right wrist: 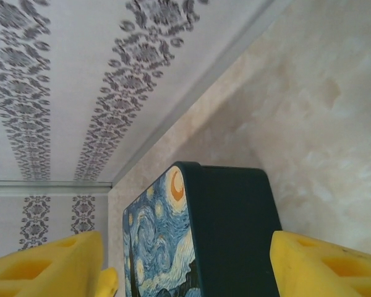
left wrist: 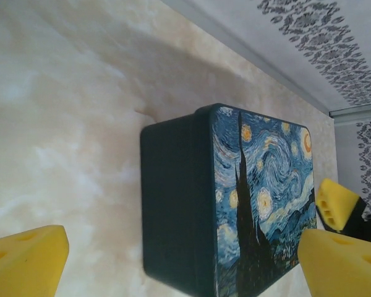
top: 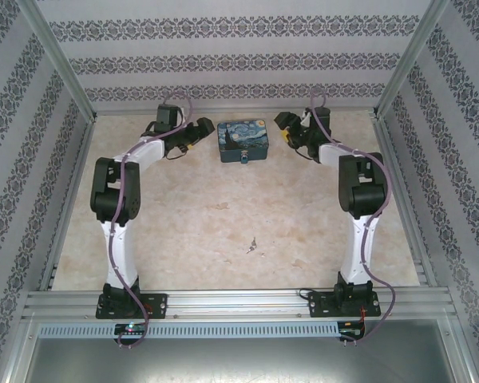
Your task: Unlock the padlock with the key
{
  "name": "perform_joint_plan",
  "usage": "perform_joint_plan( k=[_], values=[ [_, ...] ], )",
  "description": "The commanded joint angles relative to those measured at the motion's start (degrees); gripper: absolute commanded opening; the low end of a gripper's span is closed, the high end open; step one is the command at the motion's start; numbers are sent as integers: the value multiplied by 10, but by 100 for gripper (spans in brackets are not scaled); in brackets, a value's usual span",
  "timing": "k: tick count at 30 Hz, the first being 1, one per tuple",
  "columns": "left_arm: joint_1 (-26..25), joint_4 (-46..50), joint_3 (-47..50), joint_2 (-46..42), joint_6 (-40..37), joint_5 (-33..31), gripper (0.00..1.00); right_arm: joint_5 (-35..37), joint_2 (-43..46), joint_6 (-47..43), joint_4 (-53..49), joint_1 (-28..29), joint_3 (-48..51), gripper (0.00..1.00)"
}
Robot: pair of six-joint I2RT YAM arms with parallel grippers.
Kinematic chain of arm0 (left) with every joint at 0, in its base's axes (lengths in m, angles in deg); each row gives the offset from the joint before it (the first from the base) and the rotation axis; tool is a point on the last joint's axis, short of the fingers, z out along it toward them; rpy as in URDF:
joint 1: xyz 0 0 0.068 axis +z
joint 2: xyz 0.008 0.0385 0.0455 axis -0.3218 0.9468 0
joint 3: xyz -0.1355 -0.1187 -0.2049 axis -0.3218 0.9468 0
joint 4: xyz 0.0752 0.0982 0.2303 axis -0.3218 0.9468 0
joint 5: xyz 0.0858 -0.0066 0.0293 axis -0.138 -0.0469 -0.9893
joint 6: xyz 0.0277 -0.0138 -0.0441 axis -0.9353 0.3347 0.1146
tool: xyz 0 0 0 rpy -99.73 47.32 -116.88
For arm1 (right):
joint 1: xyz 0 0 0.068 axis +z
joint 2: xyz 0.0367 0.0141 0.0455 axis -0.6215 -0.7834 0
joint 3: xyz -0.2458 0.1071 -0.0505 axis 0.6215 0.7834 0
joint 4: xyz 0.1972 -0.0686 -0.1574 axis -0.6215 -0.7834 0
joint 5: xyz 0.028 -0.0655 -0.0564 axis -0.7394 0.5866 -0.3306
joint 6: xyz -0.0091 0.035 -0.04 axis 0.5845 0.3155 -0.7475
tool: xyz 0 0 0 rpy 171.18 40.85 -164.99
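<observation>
The tiny blue-teal padlock [top: 246, 159] hangs at the front side of the Starry Night tin [top: 242, 139], at the back of the table. The small silvery key [top: 251, 247] lies alone on the table, nearer the front and far from both arms. My left gripper [top: 205, 132] is open just left of the tin and my right gripper [top: 285, 126] is open just right of it. In the left wrist view the tin [left wrist: 235, 198] lies ahead of the open left gripper [left wrist: 182, 266]. In the right wrist view the tin [right wrist: 229, 229] lies ahead of the open right gripper [right wrist: 185, 269].
Patterned walls [top: 239, 56] close in the back and both sides, with metal posts at the corners. The marble-look tabletop [top: 223, 215] stretches between the arm bases. Across the tin, a yellow finger of the other arm [left wrist: 336, 204] shows.
</observation>
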Motion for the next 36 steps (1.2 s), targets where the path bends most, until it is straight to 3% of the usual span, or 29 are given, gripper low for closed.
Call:
perform_joint_plan(
  k=[1,10,19,24,36],
  values=[
    [-13,21,-45,32,34,18,95,-3,-16,17,-11,13,-33,70],
    [-45,9,-130,104,70,29,95,-5,-29,16,-10,35,-37,67],
    [-69,17,-129,98,57,39,95,-19,-12,11,-13,55,-24,53],
    [-81,2,-73,60,47,37,95,-21,19,-1,-14,70,25,46],
    [-117,-76,174,-103,49,18,94,16,172,-23,34,108,269,45]
  ],
)
